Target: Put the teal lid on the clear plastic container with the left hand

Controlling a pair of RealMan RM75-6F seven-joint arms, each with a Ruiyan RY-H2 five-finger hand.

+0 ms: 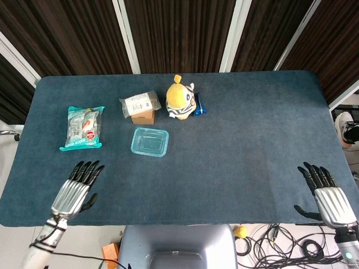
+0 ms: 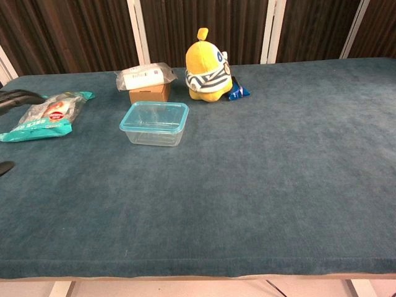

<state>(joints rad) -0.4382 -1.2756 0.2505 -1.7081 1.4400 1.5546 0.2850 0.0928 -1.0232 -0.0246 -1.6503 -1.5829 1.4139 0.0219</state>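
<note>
The clear plastic container (image 1: 150, 141) sits on the blue table with the teal lid (image 2: 154, 115) seated on top of it; in the chest view the container (image 2: 153, 130) is left of centre. My left hand (image 1: 75, 191) is at the table's near left edge, fingers spread, holding nothing, well away from the container. Only its dark fingertips (image 2: 15, 97) show at the chest view's left border. My right hand (image 1: 328, 197) hovers over the near right corner, fingers spread and empty.
A yellow striped plush toy (image 1: 180, 101) stands behind the container with a blue packet (image 1: 199, 106) beside it. A small cardboard box (image 1: 142, 116) topped by a white pouch (image 1: 139, 102) is behind-left. A teal snack bag (image 1: 83, 127) lies at the left.
</note>
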